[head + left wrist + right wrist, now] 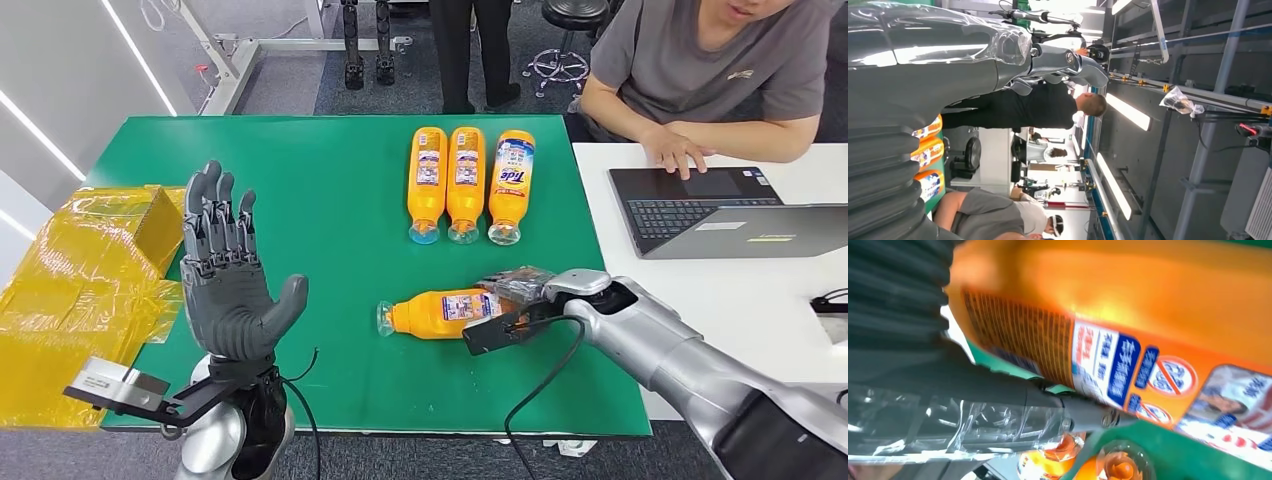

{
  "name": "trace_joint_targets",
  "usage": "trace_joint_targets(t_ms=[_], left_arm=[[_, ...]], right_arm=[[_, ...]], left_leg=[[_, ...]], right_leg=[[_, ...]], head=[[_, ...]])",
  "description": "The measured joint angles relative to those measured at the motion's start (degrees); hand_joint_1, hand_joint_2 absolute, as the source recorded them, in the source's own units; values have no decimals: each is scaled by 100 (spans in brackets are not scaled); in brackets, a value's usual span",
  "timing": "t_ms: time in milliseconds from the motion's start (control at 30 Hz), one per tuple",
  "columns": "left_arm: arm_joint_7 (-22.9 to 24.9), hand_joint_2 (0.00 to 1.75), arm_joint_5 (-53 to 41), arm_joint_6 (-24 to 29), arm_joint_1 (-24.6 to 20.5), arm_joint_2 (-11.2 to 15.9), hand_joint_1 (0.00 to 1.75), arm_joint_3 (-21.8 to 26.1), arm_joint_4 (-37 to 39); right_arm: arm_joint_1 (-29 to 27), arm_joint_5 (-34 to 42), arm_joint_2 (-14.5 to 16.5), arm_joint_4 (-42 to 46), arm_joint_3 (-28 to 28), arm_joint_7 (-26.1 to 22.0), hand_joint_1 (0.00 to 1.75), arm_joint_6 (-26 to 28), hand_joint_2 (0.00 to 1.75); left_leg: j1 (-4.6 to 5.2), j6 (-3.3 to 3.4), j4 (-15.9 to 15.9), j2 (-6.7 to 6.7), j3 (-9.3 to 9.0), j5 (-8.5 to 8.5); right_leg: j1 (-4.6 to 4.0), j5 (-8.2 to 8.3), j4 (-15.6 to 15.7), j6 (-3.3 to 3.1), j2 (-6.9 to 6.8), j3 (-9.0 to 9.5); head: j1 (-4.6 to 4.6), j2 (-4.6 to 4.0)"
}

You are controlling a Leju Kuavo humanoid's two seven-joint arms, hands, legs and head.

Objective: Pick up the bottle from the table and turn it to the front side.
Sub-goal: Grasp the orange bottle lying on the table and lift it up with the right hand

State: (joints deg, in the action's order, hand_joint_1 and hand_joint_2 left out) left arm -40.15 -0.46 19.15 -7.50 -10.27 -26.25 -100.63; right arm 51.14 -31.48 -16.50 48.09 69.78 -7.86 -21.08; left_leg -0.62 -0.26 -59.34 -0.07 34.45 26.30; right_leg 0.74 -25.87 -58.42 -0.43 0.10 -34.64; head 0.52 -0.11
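On the green desk [330,180] an orange bottle [440,313] lies on its side near the front edge, its cap pointing to the robot's left. Three more bottles [466,183] lie side by side farther back. Right hand [515,300] wraps the lying bottle's base. Left hand [228,285] is raised, fingers spread, holding nothing.

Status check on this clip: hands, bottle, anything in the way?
Right hand grips the lying orange bottle at its base end. Left hand raised, open, empty. Three bottles lie beyond, apart from it; nothing in the way.
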Motion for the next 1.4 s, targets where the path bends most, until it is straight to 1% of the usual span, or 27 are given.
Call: trace_joint_targets(t_ms=[100,167,467,567,633,767,833,867,933,1033,1100,1167,1300,1400], left_arm=[[0,175,-7,-53,-1,-1,0,23,0],[0,175,-7,-74,-3,-2,0,51,0],[0,175,-7,-72,-6,-2,0,90,0],[0,175,-14,-4,-7,-1,0,90,0],[0,175,-28,85,-8,2,0,90,-1],[0,175,-57,248,-7,8,0,90,-3],[0,175,-82,350,-6,10,0,90,-8],[0,175,-92,416,-5,10,0,90,-11],[0,175,-96,531,-6,11,0,90,-17],[0,175,-46,648,-32,11,0,90,-17],[0,175,28,695,-87,7,0,90,-15],[0,175,114,704,-147,-7,0,90,0],[0,175,284,586,-225,-88,0,90,102],[0,175,340,515,-273,-139,0,91,186]], right_arm=[[-150,-101,-1,0,2,-12,175,521,175],[-239,-157,-2,3,-11,-20,175,747,175],[-487,-291,1,57,-214,33,175,1177,175],[-586,-317,28,86,-338,33,175,1467,175],[-712,-281,92,105,-505,32,175,1784,175],[-980,-80,305,177,-1031,0,175,2516,175],[-1133,73,430,271,-1315,-72,175,2988,175],[-1247,157,505,346,-1492,-127,175,3312,175],[-1513,296,640,526,-1882,-250,175,3969,175],[-1946,521,809,822,-2398,-497,175,4641,175],[-2308,779,922,1056,-2731,-840,175,5012,175],[-2672,1093,1063,1280,-3061,-1308,175,5350,175],[-3257,1579,1343,1698,-3560,-2189,175,5795,175],[-3489,1667,1488,1897,-3768,-2414,175,5891,175]], left_leg=[[0,0,0,2,-2,0],[0,1,0,4,-6,1],[-1,1,1,9,-26,1],[-1,1,2,8,-28,1],[-1,1,2,7,-26,1],[-1,1,1,6,-24,1],[-2,1,1,-2,-22,0],[-3,1,2,-8,-20,0],[-2,1,3,-15,-16,1],[-2,1,4,-16,-14,1],[-2,1,4,-19,-10,2],[-1,2,4,-19,-7,2],[0,2,4,-16,-5,2],[0,2,4,-14,-5,2]], right_leg=[[0,0,1,0,1,0],[0,0,1,0,3,3],[0,0,1,0,9,23],[-1,1,0,0,7,29],[-1,1,-1,1,7,29],[0,1,-1,1,6,24],[-1,0,-1,1,-3,24],[-2,-2,-1,1,-8,23],[-2,-4,-1,2,-14,22],[-2,-6,1,4,-15,20],[-2,-7,2,4,-18,18],[-1,-7,2,4,-19,16],[-1,-7,2,4,-16,13],[0,-6,2,4,-14,12]], head=[[0,0],[0,0],[0,0],[0,0],[-1,0],[1,0],[1,0],[1,0],[1,0],[1,0],[-1,0],[-1,0],[0,0],[0,0]])
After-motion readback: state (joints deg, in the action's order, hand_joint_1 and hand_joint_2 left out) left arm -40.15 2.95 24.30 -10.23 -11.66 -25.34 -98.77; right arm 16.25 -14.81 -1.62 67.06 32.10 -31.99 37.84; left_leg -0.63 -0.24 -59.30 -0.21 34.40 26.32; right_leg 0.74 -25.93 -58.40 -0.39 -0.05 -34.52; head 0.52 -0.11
